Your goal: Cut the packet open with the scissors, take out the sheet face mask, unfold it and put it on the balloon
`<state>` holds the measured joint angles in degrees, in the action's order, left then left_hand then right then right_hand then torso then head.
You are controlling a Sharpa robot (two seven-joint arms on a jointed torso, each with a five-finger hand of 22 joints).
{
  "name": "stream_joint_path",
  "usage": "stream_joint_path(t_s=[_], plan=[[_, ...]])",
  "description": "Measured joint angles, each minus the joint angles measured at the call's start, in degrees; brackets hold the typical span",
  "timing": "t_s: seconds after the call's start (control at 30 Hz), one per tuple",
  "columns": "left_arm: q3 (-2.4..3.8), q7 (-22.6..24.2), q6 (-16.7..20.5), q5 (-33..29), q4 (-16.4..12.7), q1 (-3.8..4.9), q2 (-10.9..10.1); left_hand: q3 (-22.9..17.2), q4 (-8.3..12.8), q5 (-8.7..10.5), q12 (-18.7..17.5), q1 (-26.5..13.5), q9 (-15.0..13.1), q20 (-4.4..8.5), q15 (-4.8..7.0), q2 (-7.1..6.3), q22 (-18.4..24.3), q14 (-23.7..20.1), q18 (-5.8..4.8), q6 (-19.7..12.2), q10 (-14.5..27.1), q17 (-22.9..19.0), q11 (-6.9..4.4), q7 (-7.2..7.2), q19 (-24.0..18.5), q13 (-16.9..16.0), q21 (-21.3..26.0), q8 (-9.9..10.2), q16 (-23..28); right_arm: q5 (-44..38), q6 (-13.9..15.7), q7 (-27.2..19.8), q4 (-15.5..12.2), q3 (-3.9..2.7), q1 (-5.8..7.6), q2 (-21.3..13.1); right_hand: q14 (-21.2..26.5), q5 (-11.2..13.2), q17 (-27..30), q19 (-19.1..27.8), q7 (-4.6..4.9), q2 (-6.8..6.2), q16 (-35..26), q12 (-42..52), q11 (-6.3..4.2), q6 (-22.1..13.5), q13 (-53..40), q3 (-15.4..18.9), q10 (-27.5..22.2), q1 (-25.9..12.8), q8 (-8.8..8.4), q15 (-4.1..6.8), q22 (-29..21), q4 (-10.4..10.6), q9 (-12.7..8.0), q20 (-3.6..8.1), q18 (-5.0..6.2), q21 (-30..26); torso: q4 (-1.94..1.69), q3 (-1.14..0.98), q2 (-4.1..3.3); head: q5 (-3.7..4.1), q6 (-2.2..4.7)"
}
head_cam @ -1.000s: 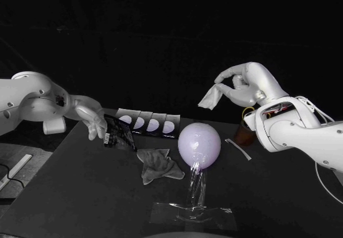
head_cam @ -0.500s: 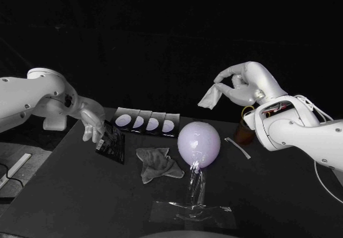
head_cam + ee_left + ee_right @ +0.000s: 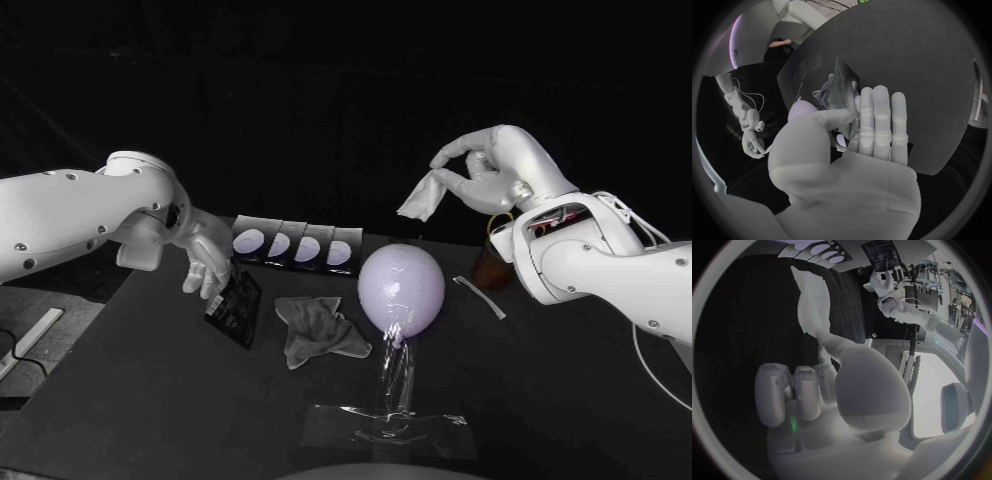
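1. The left hand [image 3: 209, 262] grips the dark packet [image 3: 237, 305] between thumb and fingers, low over the tabletop [image 3: 159, 400]. Whether the packet touches the surface cannot be told.
2. The right hand [image 3: 488, 165] is raised well above the tabletop and pinches the folded white mask [image 3: 423, 197], which hangs below the fingertips.
3. The balloon [image 3: 402, 288] stands mid-tabletop, held down by clear tape [image 3: 397, 385], well apart from the mask.
4. A crumpled cloth [image 3: 320, 332] lies between packet and balloon.
5. A thin strip [image 3: 480, 299] lies near the balloon, on the right arm's side.

The balloon [image 3: 401, 290] looks smooth and glossy, the packet [image 3: 238, 310] shiny dark foil, the folded mask [image 3: 423, 198] at upper right soft matt cloth, the table [image 3: 144, 400] matt.
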<state>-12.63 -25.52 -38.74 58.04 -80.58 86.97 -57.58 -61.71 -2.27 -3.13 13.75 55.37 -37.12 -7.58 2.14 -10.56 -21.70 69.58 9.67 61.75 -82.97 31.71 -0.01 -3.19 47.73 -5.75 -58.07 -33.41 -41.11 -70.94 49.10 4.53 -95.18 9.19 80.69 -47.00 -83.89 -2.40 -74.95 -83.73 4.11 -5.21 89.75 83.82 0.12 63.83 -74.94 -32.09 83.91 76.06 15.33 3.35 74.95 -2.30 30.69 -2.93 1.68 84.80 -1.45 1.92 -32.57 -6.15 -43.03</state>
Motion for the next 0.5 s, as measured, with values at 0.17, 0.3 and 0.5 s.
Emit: stream_joint_path(t_s=[0.17, 0.3, 0.5], plan=[[-0.16, 0.0, 0.5, 0.0, -0.4, -0.50, 1.2, 3.7, -4.3, 0.05, 0.6, -2.4, -3.6, -0.22, 0.14, -0.21, 1.1, 0.0, -0.01, 0.8, -0.6, 0.5, -0.59, 1.15, 0.2, -0.2, 1.6, -5.3, -0.1, 0.1, -0.1, 0.0, 0.0, 0.00, -0.01, 0.1, -0.1, 0.0, 0.0, 0.1, 0.00, 0.00, -0.1, 0.2, 0.00, 0.0, 0.0, 0.0, 0.0, 0.0, 0.00, 0.08, 0.0, 0.0, 0.0, -0.06, 0.00, 0.0, 0.00, -0.01, 0.00, 0.20, -0.05], [-0.20, 0.0, 1.2, -0.3, -1.1, -0.74, 1.6, 9.1, -8.1, 0.02, 1.1, -3.0, -3.5, -0.72, 0.35, -0.89, 2.2, -0.2, 0.00, 0.4, 0.0, 1.0, -0.49, 1.22, 0.7, -0.4, 3.1, -5.4, -0.1, 0.2, -0.2, 0.0, 0.0, 0.01, -0.02, 0.1, -0.1, 0.0, 0.0, 0.1, 0.00, 0.00, 0.0, 0.2, 0.00, 0.0, 0.0, 0.0, 0.0, 0.0, -0.01, 0.08, 0.0, 0.0, 0.0, -0.06, 0.00, 0.0, -0.02, -0.02, 0.01, 0.36, -0.07], [-0.22, 0.0, 2.7, -1.1, -1.5, -0.84, 1.8, 17.9, -12.6, 0.17, 1.5, -2.8, -3.2, -0.84, 0.35, -2.73, 3.2, -0.2, -0.01, 0.3, 0.5, 1.4, -0.39, 1.03, 1.7, -0.7, 4.5, -5.4, -0.1, 0.3, -0.3, 0.0, 0.0, 0.02, -0.03, 0.1, -0.1, 0.0, 0.0, 0.1, 0.00, 0.00, 0.1, 0.1, 0.00, 0.0, 0.0, 0.0, 0.0, 0.0, -0.04, 0.08, 0.0, 0.0, 0.0, -0.06, 0.00, -0.1, -0.05, -0.03, 0.05, 0.54, 0.08]])
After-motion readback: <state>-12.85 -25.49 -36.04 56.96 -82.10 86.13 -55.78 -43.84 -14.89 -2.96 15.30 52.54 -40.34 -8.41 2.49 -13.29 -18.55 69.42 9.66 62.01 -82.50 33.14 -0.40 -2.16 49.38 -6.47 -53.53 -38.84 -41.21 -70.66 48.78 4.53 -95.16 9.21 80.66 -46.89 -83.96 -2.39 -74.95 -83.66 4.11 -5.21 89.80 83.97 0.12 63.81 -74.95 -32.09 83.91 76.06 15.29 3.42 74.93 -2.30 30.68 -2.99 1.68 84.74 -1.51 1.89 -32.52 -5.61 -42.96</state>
